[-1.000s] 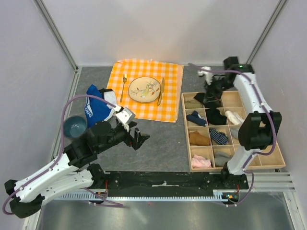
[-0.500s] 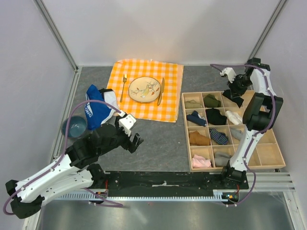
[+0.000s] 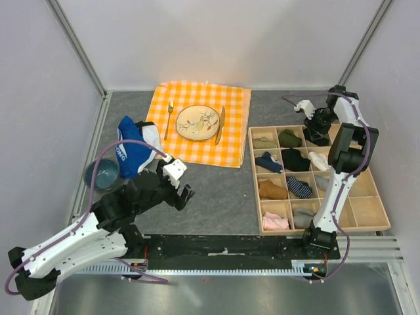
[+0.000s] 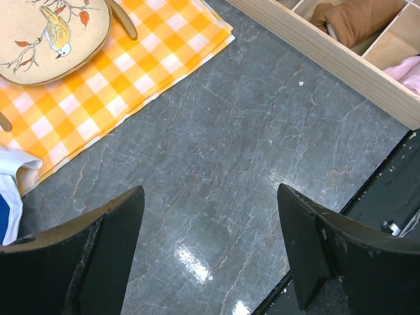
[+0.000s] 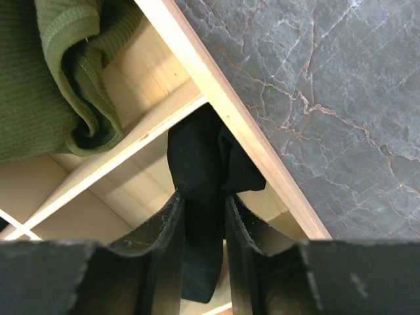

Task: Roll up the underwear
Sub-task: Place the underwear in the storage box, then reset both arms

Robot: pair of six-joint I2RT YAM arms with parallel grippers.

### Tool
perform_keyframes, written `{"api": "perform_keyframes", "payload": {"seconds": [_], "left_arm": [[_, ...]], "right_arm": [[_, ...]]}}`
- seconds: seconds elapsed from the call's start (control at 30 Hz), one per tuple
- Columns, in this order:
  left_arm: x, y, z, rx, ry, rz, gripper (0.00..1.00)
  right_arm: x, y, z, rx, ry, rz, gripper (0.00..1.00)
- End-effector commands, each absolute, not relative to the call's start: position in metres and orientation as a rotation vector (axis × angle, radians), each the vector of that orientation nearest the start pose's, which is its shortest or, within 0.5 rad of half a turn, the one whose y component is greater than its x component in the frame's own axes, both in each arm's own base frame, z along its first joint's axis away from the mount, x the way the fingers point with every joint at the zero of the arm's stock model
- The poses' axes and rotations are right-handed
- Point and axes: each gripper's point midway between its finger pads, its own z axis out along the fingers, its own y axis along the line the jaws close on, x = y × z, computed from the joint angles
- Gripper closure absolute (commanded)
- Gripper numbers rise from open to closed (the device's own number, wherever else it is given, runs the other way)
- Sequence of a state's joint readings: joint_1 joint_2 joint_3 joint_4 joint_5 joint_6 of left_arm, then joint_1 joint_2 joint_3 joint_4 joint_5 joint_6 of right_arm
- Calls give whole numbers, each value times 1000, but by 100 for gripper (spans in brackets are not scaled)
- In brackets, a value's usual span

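The underwear (image 5: 197, 164) is a bunch of plain black fabric hanging between the fingers of my right gripper (image 5: 202, 197). It dangles into a back compartment of the wooden organizer (image 5: 216, 98), close to its outer wall. The fabric fills the narrow gap between both pads. From above, the right gripper (image 3: 319, 130) hovers at the organizer's (image 3: 252, 177) back row, with the dark underwear (image 3: 320, 138) under it. My left gripper (image 4: 210, 190) is open over bare grey table, holding nothing. It is raised near the front left (image 3: 184, 194).
Most organizer cells hold rolled socks and garments, an olive green one (image 5: 46, 79) beside the black fabric. An orange checked cloth (image 3: 230, 105) carries a plate (image 3: 198, 122), fork and knife. A blue garment (image 3: 131, 152) and a blue bowl (image 3: 102, 174) lie at the left.
My right gripper carried the black fabric rightward along the organizer's back row, then settled lower over a back compartment. The left arm drew back slightly toward the front.
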State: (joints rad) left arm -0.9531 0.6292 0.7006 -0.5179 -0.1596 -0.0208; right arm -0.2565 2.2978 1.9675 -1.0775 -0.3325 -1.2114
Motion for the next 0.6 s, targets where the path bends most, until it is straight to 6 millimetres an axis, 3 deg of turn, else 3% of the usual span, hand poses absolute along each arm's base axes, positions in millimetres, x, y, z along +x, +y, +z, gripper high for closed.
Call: {"api": "perform_keyframes", "payload": {"seconds": [0.0, 0.03, 0.13, 0.3, 0.37, 0.4, 0.47, 0.5, 0.53, 0.57], "left_arm": [[176, -186, 217, 800, 1788, -427, 11], [176, -186, 216, 797, 1788, -429, 11], [176, -186, 216, 793, 1790, -430, 11], [178, -185, 221, 770, 1786, -433, 9], [180, -182, 230, 699, 1788, -457, 5], [182, -180, 234, 645, 1797, -469, 2], [192, -170, 248, 530, 1800, -469, 1], [194, -168, 252, 476, 1814, -500, 1], [196, -166, 266, 436, 1804, -520, 1], [208, -157, 267, 379, 1832, -495, 1]], "right_arm": [[469, -107, 59, -1288, 2478, 115, 57], [474, -111, 76, -1265, 2456, 83, 46], [478, -112, 133, -1216, 2379, 5, 27], [470, -101, 210, -1161, 2249, -69, 18], [465, -91, 229, -1133, 2203, -43, 15], [459, -79, 255, -1088, 2140, -19, 14], [451, -64, 271, -987, 2102, 45, 2], [449, -56, 309, -848, 2019, 39, 2], [443, -45, 301, -771, 2010, 141, 2], [430, -37, 330, -712, 1930, 137, 2]]}}
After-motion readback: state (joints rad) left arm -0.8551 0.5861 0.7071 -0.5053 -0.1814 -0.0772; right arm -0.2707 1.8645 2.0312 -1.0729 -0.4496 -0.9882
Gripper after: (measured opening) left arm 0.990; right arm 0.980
